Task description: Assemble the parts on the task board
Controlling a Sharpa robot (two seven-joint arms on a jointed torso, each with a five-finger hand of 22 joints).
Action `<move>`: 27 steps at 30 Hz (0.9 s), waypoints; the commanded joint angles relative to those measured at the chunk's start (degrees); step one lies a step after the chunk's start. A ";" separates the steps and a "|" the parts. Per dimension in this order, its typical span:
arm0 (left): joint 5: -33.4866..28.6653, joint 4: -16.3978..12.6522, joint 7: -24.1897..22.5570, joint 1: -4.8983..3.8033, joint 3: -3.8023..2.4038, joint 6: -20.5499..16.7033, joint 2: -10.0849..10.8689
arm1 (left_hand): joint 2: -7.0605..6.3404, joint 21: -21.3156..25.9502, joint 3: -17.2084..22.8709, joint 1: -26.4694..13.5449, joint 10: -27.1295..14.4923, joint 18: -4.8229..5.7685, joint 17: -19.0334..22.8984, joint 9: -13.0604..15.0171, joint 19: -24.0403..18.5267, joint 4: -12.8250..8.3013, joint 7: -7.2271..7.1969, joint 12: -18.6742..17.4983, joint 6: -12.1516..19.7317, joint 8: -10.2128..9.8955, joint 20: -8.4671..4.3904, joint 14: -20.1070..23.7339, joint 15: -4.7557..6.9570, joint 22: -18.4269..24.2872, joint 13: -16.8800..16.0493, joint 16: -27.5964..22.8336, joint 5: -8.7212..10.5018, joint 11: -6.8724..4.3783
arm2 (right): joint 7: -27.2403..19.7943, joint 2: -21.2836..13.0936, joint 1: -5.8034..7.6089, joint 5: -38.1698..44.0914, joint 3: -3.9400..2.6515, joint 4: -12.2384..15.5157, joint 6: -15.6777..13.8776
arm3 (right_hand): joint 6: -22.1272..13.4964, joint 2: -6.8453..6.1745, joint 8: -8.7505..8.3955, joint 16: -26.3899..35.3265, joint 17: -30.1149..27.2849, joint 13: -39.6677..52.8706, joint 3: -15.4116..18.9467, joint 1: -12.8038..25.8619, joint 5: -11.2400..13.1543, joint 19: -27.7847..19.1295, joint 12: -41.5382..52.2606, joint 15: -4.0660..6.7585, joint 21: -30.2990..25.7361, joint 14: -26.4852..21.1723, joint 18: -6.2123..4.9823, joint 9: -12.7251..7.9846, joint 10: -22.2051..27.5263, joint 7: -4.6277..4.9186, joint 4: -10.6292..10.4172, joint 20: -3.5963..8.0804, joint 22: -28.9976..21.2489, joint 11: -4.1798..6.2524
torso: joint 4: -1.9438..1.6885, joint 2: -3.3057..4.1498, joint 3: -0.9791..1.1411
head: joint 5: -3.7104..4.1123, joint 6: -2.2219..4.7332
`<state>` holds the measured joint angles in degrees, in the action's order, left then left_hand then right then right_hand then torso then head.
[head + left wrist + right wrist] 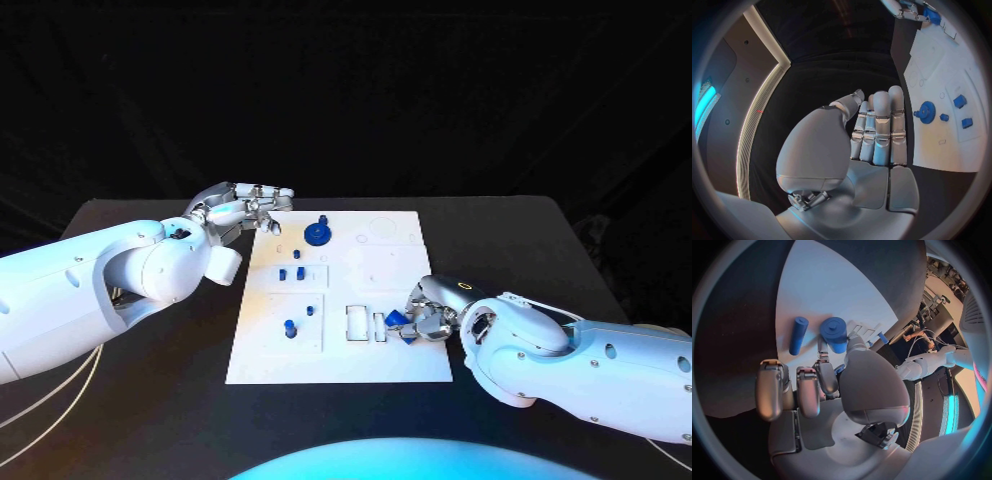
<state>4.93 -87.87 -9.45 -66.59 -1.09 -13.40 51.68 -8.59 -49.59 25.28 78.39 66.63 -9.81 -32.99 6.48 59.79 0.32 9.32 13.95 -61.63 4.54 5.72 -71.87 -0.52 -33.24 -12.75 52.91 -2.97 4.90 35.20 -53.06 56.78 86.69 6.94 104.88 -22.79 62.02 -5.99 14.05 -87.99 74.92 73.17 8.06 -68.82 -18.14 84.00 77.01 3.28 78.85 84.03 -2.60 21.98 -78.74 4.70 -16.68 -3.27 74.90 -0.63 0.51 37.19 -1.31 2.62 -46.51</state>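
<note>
The white task board (346,360) lies mid-table. On it I see a blue gear (317,236) (927,111), two small blue blocks (293,272) and two blue pegs (293,325). My right hand (430,316) (826,385) sits at the board's right edge and pinches a small blue part (398,320) (840,369) well above the board. A blue rod (798,335) lies beyond its fingers. My left hand (242,208) (873,135) hovers off the board's far left corner with its fingers straight and holds nothing.
The black table (144,400) surrounds the board, with bare surface along its near side and right side. White rectangular recesses (361,322) lie on the board beside my right hand. Pale cables (58,395) hang under my left arm.
</note>
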 commanded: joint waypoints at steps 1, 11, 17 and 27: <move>-0.27 -0.20 -0.15 -0.05 -0.03 1.05 -0.03 | 0.42 0.29 -0.42 -0.01 -0.33 -0.73 0.05 -0.05 0.29 -0.06 0.02 0.25 0.25 -0.10 0.06 0.59 0.00 0.08 -0.08 -0.23 0.08 0.00 | 1.30 0.38 -0.71 0.44 0.50 -0.28 1.89 | -0.25 0.76 -0.10 -0.15 11.11 0.15 0.20 -0.39 -0.44 2.12 0.24 -0.02 0.18 5.13 0.42 -1.32 -0.38 -0.09 0.13 0.21 11.91 0.20 | -0.15 0.02 -0.04 | -0.04 0.01; -0.27 -0.18 -0.16 -0.05 -0.03 0.97 -0.01 | 0.44 0.32 -0.43 -0.01 -0.36 -0.73 0.05 -0.07 0.29 -0.05 0.01 0.27 0.27 -0.10 0.07 0.60 0.00 0.10 -0.09 -0.23 0.07 0.00 | 1.97 -0.65 -0.60 1.78 0.43 1.27 -0.44 | 0.10 2.71 1.46 -0.50 11.83 1.94 -0.59 -6.48 -6.77 2.58 0.95 0.44 1.25 5.29 0.64 0.57 -1.44 -0.67 2.06 0.61 12.36 0.77 | -0.41 -0.07 -0.11 | 0.13 -0.03; -0.27 -0.12 -0.21 -0.05 -0.03 0.89 -0.13 | 0.44 0.32 -0.43 -0.01 -0.36 -0.73 0.05 -0.07 0.29 -0.05 0.01 0.27 0.27 -0.10 0.07 0.60 0.00 0.10 -0.09 -0.23 0.07 0.00 | 1.96 -1.43 0.79 0.70 0.24 3.30 -4.09 | 0.82 3.33 2.32 -0.71 12.26 3.19 -0.25 -6.62 -8.15 2.98 1.76 0.73 2.29 5.38 0.85 1.36 -2.42 -1.15 1.69 0.84 12.70 1.17 | -0.54 -0.03 -0.15 | 0.26 0.36; -0.42 -0.06 -0.25 -0.05 -0.03 0.89 -0.35 | 0.49 0.35 -0.43 -0.01 -0.40 -0.73 0.04 -0.08 0.29 -0.05 0.02 0.29 0.28 -0.09 0.07 0.61 -0.01 0.12 -0.10 -0.22 0.07 0.00 | 0.35 -0.44 3.02 -4.72 0.07 5.05 -8.95 | 1.56 4.56 3.47 -0.81 12.46 4.06 0.35 -5.92 -9.93 3.22 2.14 1.29 2.85 5.43 0.96 2.63 -3.21 -1.87 0.42 1.34 12.91 1.81 | -0.79 0.09 -0.21 | 0.29 0.74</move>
<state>4.89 -87.84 -9.38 -66.59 -1.08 -13.35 51.48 -8.59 -49.59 25.28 78.39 66.64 -9.81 -33.00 6.49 59.79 0.32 9.32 13.95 -61.63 4.54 5.72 -71.47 -0.51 -33.20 -12.79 52.91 -2.97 4.89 36.37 -53.76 59.74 84.92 7.00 109.71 -28.93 61.78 -2.15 17.31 -88.47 74.90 74.95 8.39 -74.41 -27.94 84.01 78.87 4.12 81.52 84.02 -2.61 22.47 -81.60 4.34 -16.06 -2.42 74.94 1.23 -0.16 37.20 -1.52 2.97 -45.83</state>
